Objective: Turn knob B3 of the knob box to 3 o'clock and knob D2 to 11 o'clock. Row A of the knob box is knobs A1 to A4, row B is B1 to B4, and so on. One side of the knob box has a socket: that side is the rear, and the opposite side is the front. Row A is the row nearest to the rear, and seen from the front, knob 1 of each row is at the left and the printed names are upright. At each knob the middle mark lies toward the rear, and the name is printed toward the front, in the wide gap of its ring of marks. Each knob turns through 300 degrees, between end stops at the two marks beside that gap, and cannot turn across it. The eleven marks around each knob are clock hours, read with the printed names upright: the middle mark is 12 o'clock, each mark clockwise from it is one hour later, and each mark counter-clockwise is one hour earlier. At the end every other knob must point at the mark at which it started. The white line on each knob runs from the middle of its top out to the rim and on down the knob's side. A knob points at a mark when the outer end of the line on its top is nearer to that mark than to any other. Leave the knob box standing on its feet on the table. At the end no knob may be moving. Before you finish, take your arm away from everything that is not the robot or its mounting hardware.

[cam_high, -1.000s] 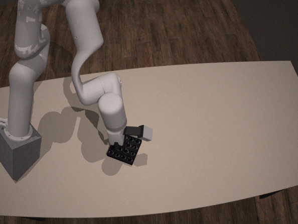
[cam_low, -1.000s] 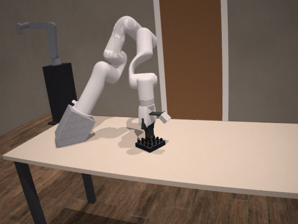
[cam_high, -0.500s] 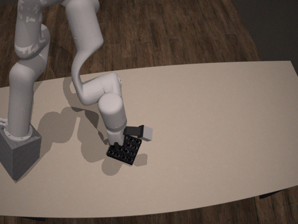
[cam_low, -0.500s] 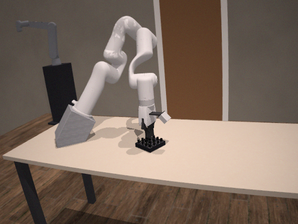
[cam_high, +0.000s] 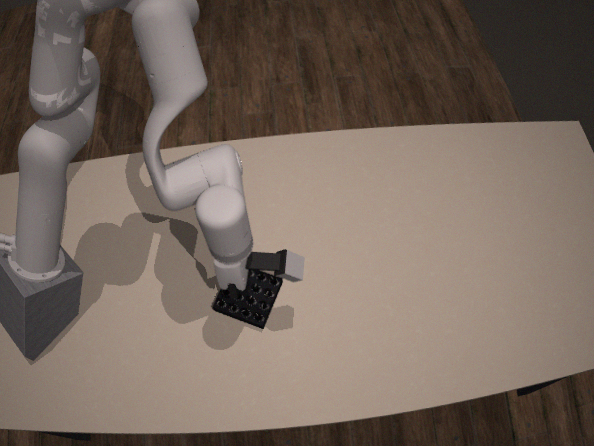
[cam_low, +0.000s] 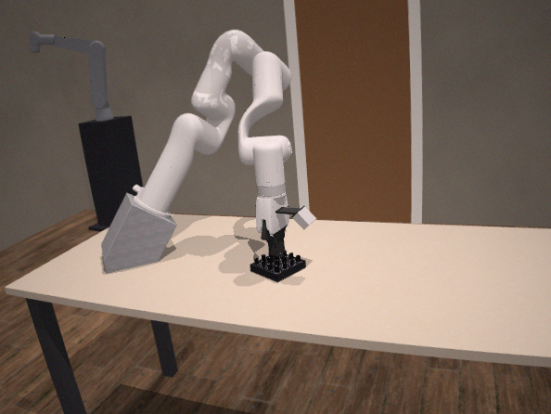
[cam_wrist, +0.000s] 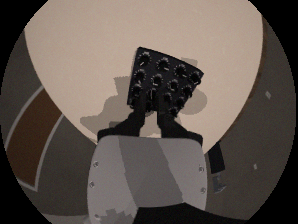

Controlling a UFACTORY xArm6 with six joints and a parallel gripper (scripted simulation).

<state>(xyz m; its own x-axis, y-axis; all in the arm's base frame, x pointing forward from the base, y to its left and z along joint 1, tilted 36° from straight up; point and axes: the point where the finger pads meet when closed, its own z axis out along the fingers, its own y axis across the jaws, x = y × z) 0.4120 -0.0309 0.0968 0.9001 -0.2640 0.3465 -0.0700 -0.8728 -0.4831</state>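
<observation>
The black knob box (cam_high: 245, 298) stands on its feet on the table, turned at an angle, with its rows of small black knobs on top. It also shows in the exterior view (cam_low: 278, 266) and in the wrist view (cam_wrist: 162, 79). My gripper (cam_high: 232, 290) points straight down over the box's edge nearest the arm. Its fingertips (cam_low: 274, 252) are at about the height of the knob tops. In the wrist view the two fingers stand a narrow gap apart over the nearest row of knobs. Knob names and white lines are too small to read.
A grey block on a black bracket (cam_high: 285, 264) sticks out from my wrist above the box's far corner. The arm's base block (cam_high: 37, 300) stands at the table's left end.
</observation>
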